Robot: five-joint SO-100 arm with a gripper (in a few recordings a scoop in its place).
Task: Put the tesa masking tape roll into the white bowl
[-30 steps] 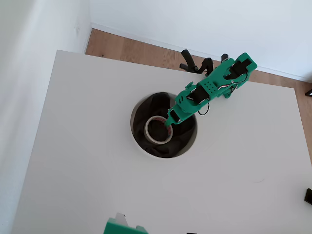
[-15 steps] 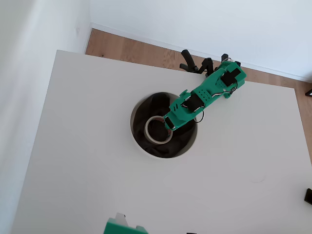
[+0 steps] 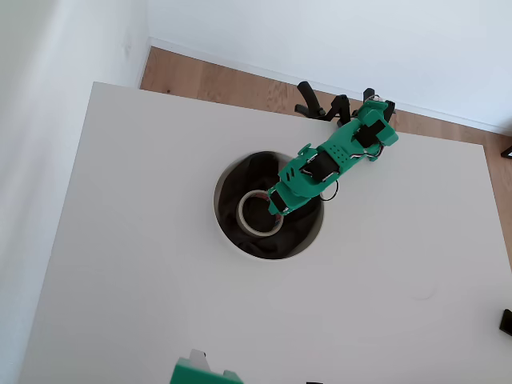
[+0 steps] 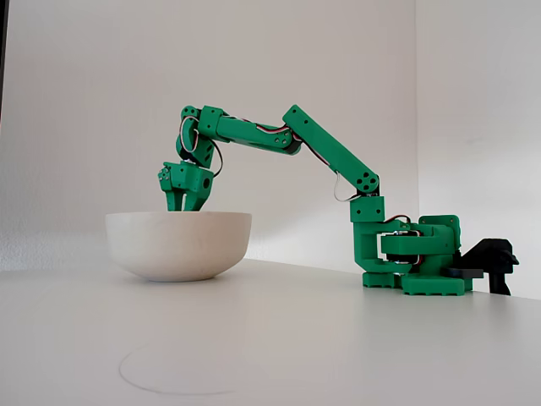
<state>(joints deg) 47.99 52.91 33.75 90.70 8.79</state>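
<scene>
The white bowl [image 3: 226, 237] stands at the table's middle, with dark cloth inside. The tesa masking tape roll [image 3: 250, 226], a cream ring, lies flat-on over that cloth, inside the bowl's rim. My green gripper [image 3: 277, 210] reaches in from the upper right, and its tips overlap the ring's right edge, shut and empty. In the fixed view the gripper [image 4: 186, 206] points straight down into the bowl [image 4: 178, 244]. The bowl's wall hides the fingertips and the tape.
The arm's green base [image 4: 420, 254] stands at the table's far edge, right of the bowl in the fixed view. A black clamp [image 3: 320, 104] sits beside the base. Wooden floor [image 3: 208, 80] shows beyond the table's far edge.
The arm has shifted a little and the gripper has closed inside the bowl. The tape ring stays at nearly the same spot in the overhead view.
</scene>
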